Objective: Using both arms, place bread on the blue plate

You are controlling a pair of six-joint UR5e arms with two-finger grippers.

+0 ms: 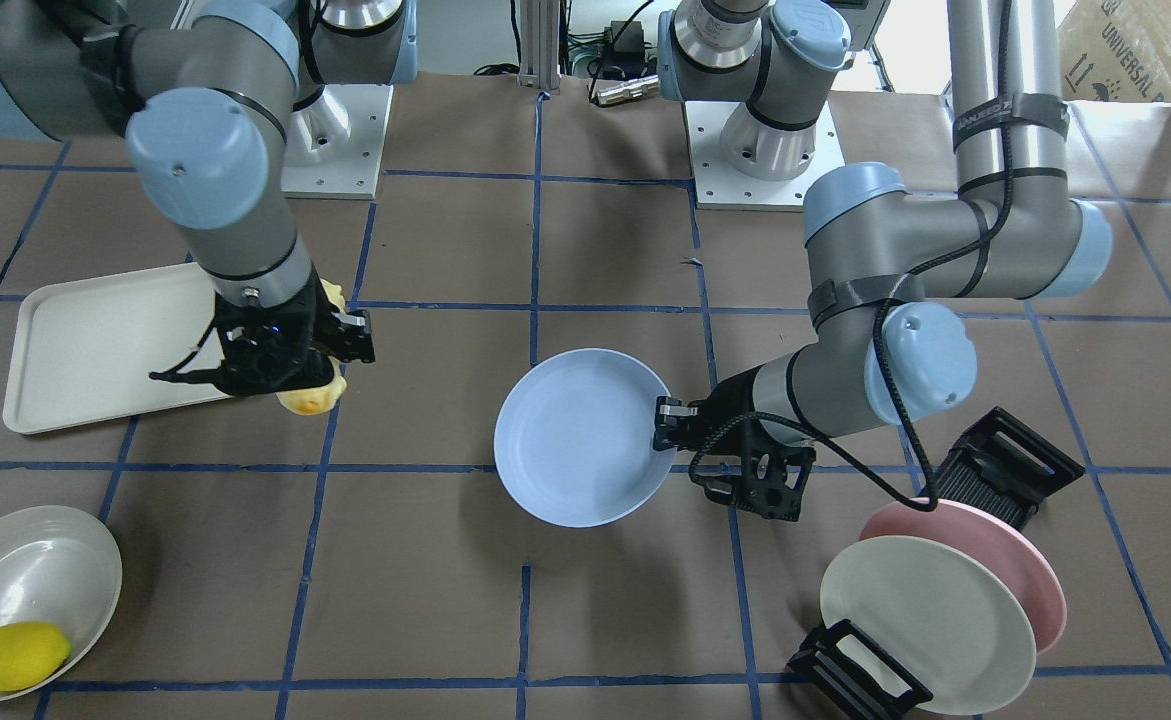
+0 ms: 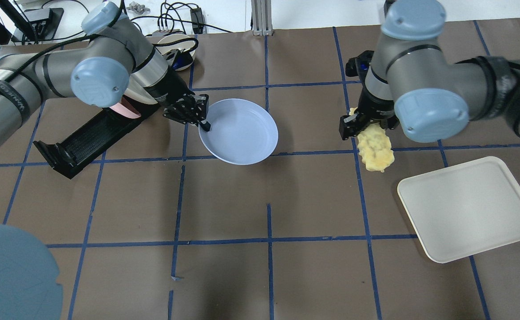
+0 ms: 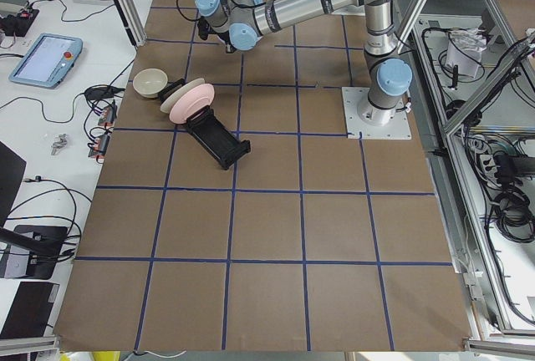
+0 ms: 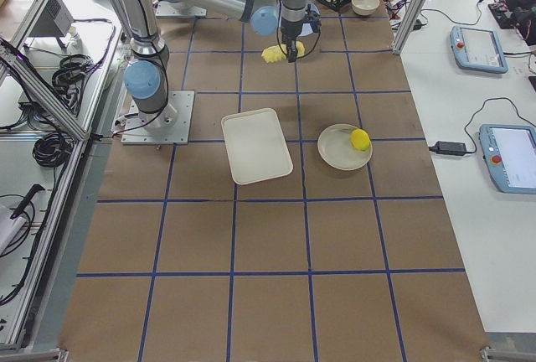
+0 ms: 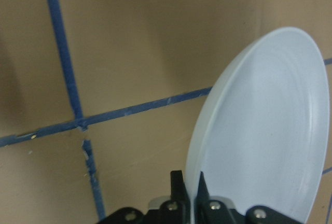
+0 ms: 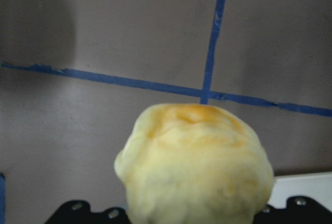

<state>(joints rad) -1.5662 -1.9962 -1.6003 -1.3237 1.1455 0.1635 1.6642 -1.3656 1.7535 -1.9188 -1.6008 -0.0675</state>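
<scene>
Front view: brown paper table (image 1: pixel 425 600) with a blue tape grid; arm bases and cables behind it. Left gripper (image 1: pixel 667 425) is clamped on the blue plate (image 1: pixel 575 440) rim, mid-table.
Overhead: right gripper (image 2: pixel 362 126) grasps the bread (image 2: pixel 376 151), which is right of the plate, near the white tray (image 2: pixel 468 209), touching neither.
Right wrist: bread pale yellow, lumpy, browned end.

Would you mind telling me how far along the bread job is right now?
Done: the bread is off the white tray, clamped in the right gripper. In hand: the left gripper pinches the rim of the blue plate. Left: the bread must reach the plate.
</scene>
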